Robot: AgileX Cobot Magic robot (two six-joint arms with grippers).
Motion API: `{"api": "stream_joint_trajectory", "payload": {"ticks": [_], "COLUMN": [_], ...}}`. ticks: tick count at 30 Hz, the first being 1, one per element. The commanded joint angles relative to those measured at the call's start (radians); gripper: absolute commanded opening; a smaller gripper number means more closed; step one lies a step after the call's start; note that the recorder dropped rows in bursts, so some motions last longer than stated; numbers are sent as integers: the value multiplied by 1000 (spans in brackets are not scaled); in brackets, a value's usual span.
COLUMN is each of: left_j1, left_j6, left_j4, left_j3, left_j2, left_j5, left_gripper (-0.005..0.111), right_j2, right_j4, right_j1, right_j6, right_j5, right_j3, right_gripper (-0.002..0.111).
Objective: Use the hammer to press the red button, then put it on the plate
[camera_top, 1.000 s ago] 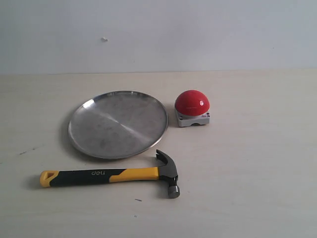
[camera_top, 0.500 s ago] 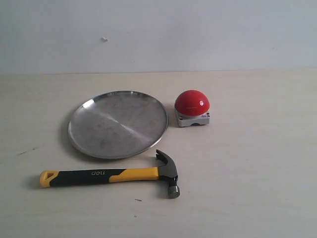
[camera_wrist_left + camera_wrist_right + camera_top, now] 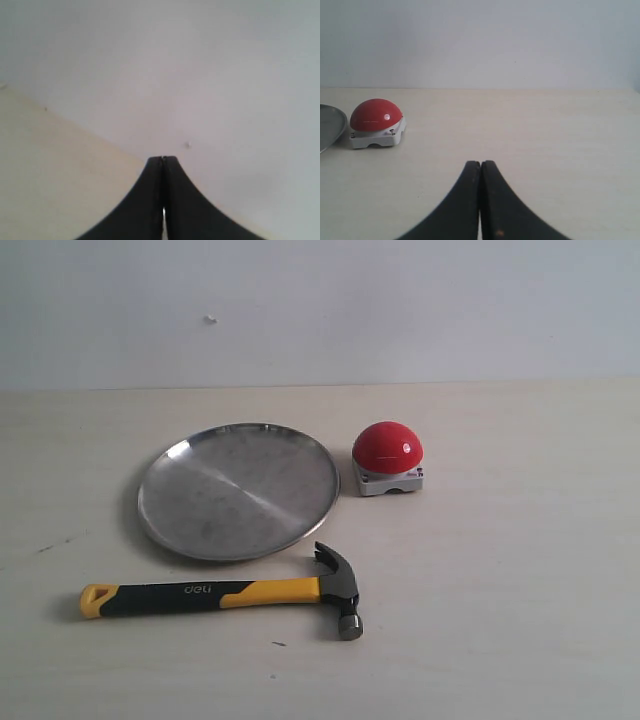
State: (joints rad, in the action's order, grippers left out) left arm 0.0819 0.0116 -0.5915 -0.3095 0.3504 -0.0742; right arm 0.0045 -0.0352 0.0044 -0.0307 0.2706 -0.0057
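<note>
Both pinched together, empty: my left gripper [image 3: 163, 160], right gripper [image 3: 480, 163] (red button [image 3: 375, 115] ahead); hammer [image 3: 220, 593] beside the plate [image 3: 240, 490], unmoved.

The left gripper [image 3: 163, 159] has its black fingers [image 3: 145, 200] pressed together, gripping nothing; behind lie a beige table [image 3: 45, 170] and a pale wall [image 3: 200, 75]

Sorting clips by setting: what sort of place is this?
Probably a lab test bench: a pale tabletop against a blank wall, set with a hammer, red button and metal plate.
</note>
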Motion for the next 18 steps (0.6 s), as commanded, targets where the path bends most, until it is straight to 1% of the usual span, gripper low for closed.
{"api": "stream_joint_trajectory", "payload": {"ticks": [1, 8, 10, 11, 13, 14, 18], "left_j1": [-2, -2, -23, -36, -91, -123, -253], "left_j6": [-113, -328, -413, -450, -546, -564, -578], "left_j4": [6, -33, -72, -86, -104, -95, -44], "left_j3": [-163, -363, -416, -433, -470, -486, -534], "left_j2": [271, 655, 746, 779, 846, 875, 952], "left_j5": [-242, -545, -625, -644, -678, -690, -698], "left_gripper": [0, 0, 0, 0, 0, 0, 0], "right_j2": [-5, -5, -5, -5, -5, -5, -5], "right_j4": [-1, -1, -1, -1, -1, -1, -1], "right_j1": [-7, -7, -7, -7, -7, -7, -7], "right_j6": [0, 0, 0, 0, 0, 0, 0], "right_j5": [-7, -7, -7, -7, -7, -7, -7], "right_j3": [6, 6, 6, 6, 6, 6, 6], "right_gripper": [0, 0, 0, 0, 0, 0, 0]}}
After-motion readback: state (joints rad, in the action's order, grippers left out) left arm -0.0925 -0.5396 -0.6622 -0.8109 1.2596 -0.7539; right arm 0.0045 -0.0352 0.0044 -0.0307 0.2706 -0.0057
